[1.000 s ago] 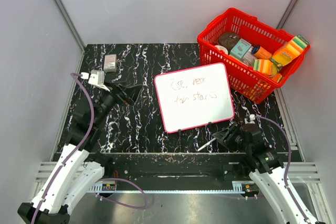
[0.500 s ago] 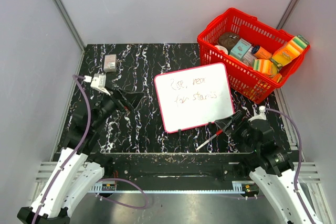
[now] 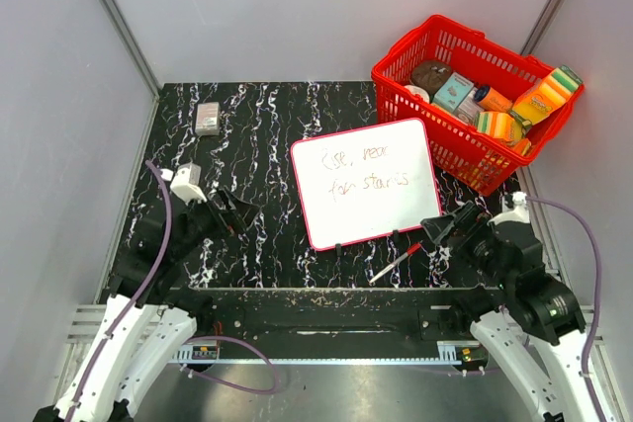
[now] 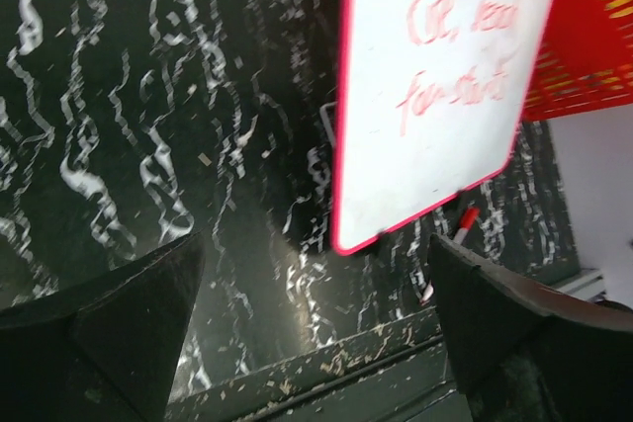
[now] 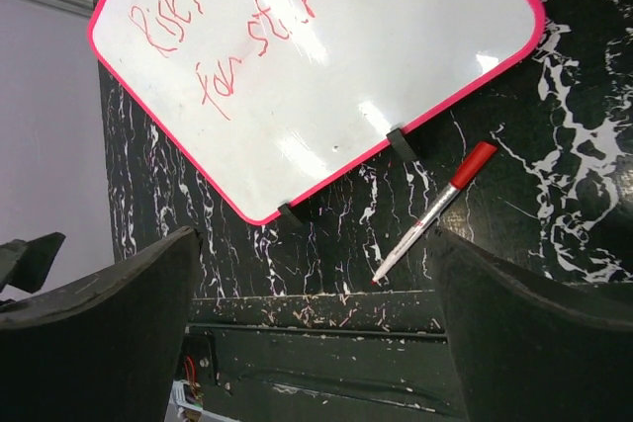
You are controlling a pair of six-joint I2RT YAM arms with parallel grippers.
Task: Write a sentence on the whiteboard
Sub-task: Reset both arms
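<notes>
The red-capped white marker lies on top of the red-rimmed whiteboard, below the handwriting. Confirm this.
Wrong in one respect: the red-capped white marker lies on the black marbled table, just off the near edge of the red-rimmed whiteboard, below the handwriting. The right wrist view shows it.

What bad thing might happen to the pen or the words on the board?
1. The pen lies loose near the front edge of the table, close to the right gripper. A nudge from that arm might roll it off.
2. The red words on the board would probably smear if a finger brushed across them.
</notes>
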